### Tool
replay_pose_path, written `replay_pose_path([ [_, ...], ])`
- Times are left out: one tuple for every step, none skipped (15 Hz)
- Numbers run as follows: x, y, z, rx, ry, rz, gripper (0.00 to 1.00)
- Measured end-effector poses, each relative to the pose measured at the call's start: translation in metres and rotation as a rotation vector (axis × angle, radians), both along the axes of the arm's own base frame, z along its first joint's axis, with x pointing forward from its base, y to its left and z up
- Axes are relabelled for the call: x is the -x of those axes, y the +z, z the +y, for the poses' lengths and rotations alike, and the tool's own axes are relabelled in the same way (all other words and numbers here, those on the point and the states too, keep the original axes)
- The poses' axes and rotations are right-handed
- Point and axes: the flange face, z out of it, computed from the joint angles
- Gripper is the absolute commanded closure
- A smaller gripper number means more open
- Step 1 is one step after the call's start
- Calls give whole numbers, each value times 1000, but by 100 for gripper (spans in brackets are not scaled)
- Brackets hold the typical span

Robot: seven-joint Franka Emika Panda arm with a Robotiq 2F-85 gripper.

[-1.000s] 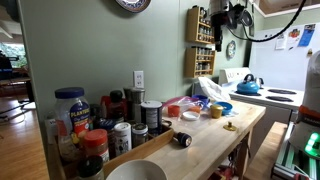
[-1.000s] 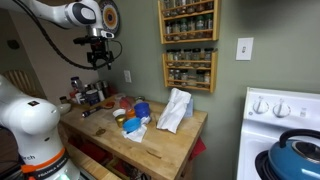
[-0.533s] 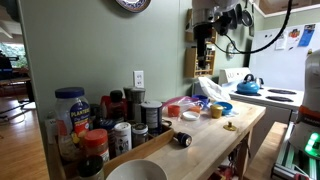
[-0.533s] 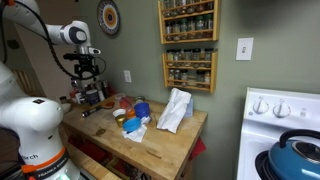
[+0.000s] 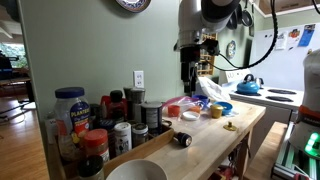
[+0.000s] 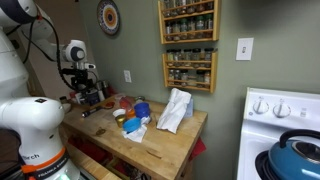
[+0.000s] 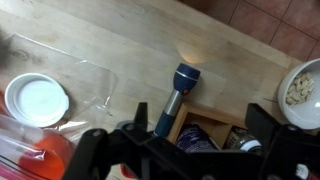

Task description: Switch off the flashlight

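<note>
The flashlight [image 5: 181,139] lies on its side on the wooden counter [image 5: 200,145] near the front edge. In the wrist view it [image 7: 175,95] has a dark blue head, a silvery handle and a pale glow on the wood ahead of its lens. My gripper [image 5: 190,76] hangs well above the counter, beyond the flashlight, and shows in both exterior views [image 6: 86,96]. In the wrist view the gripper [image 7: 198,122] is open and empty, its jaws wide apart, with the flashlight's handle end just inside the gap and far below.
Jars and cans [image 5: 95,120] crowd one end of the counter beside a white bowl [image 5: 135,172]. A blue bowl [image 5: 222,107], a small yellow object [image 5: 229,126] and a white bag [image 6: 175,110] lie further along. A spice rack [image 6: 188,45] hangs on the wall.
The arm has swung away from the spice rack and come down, so the gripper now hangs over the counter near the flashlight. The flashlight has not moved.
</note>
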Motion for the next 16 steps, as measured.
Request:
replay_pose_path([
  [-2,0,1,-2,-1,0,0],
  [-3,2,1,-5,-2,-2,0],
  [-4,3,2,-7,-2,-4,0],
  [-4,3,2,-8,-2,-4,0],
  [-4,2,4,2,-13,-5,0],
  [-4,-2,7,18,-31,-7,0],
  [-3,-6,12,34,-54,-15,0],
  [-2,-11,19,52,-80,-27,0],
  [-2,-17,25,66,-108,-38,0],
  [0,-24,32,78,-134,-49,0],
  [1,-30,39,86,-155,-60,25],
  [2,-36,45,97,-173,-67,26],
  [4,-43,50,110,-189,-70,34],
  [6,-50,55,120,-204,-71,42],
  [8,-57,59,129,-219,-71,51],
  [9,-63,63,141,-236,-70,58],
])
